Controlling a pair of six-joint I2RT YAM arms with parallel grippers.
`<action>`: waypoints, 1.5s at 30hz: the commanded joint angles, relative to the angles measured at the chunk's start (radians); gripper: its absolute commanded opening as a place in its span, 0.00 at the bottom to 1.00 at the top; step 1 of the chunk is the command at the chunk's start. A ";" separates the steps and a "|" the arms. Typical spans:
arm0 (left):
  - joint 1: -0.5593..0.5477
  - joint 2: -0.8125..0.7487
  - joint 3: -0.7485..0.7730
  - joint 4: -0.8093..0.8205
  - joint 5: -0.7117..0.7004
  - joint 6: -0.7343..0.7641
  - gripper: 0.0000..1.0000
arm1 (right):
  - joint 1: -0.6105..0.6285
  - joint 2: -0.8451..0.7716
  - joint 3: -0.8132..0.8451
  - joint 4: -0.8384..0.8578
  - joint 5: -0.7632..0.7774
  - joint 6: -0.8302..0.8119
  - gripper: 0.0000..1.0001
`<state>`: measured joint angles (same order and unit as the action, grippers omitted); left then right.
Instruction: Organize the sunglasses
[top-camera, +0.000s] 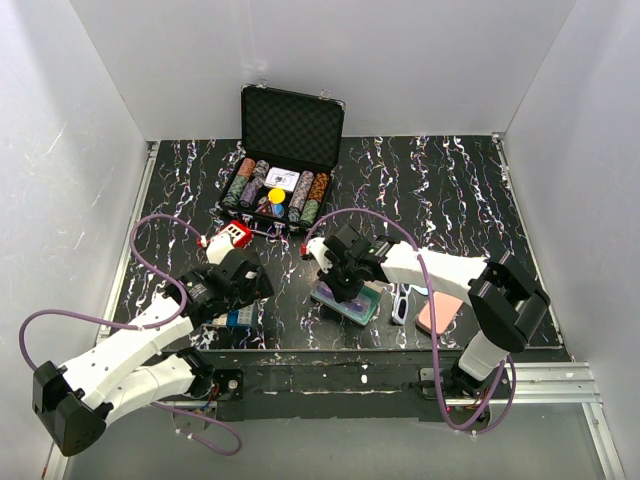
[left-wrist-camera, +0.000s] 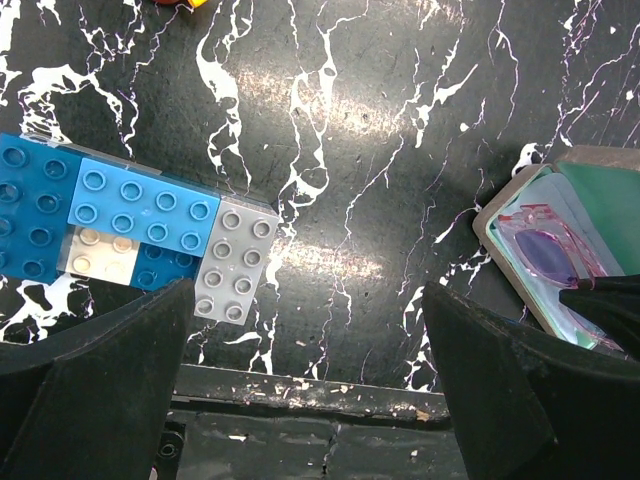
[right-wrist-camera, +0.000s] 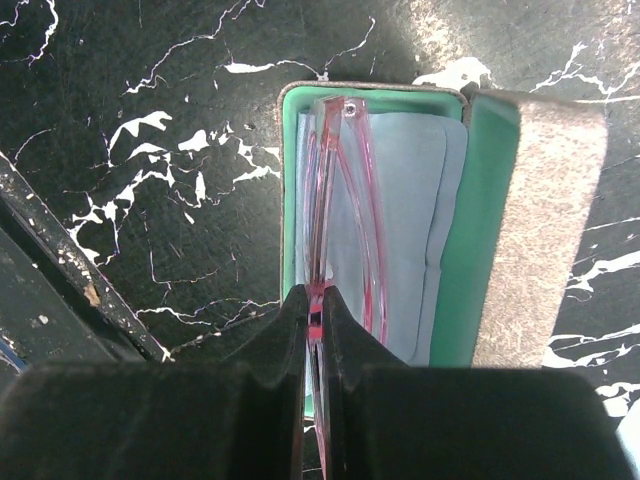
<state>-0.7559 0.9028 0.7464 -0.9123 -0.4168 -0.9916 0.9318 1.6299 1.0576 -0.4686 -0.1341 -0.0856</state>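
- The left gripper (left-wrist-camera: 308, 300) hangs low over the marbled table near its front edge. Its fingers are spread fully and nothing is between them.
- Blue and grey toy bricks (left-wrist-camera: 130, 215) lie just to its left. A careless sweep of that arm could push them along the table.
- An open chip case (top-camera: 292, 125) stands at the back. The card among the chips carries a mark too small to read. No other writing or brand shows anywhere.
- The right gripper (right-wrist-camera: 315, 305) is pinched nearly shut on the middle of the purple sunglasses (left-wrist-camera: 545, 252).
- That pair stretches along the tray of the open case (right-wrist-camera: 288, 180), above a light blue cloth (right-wrist-camera: 400, 220). I cannot tell whether it rests on the cloth or hangs just over it.
- The grip is narrow and sits on a thin frame. I judge the pair could twist or slip on release.
- An end left riding on the rim would stop the lid closing. A squeeze too hard might flex the frame.
- The white sunglasses (top-camera: 402, 303) lie on the table just right of the open case, between it and a pink case (top-camera: 440, 312). The right arm could knock them as it pulls away.
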 joint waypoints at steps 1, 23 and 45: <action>0.001 0.002 -0.004 0.009 0.001 0.008 0.98 | 0.007 -0.007 -0.008 0.024 0.007 -0.002 0.01; 0.001 0.008 -0.002 0.018 0.018 0.008 0.98 | 0.006 -0.002 -0.044 0.056 0.036 0.078 0.12; 0.001 0.027 -0.042 0.156 0.154 0.008 0.98 | 0.009 -0.185 -0.021 -0.013 0.076 0.102 0.56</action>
<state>-0.7559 0.9279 0.7345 -0.8284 -0.3256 -0.9871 0.9325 1.5288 1.0164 -0.4629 -0.0612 -0.0025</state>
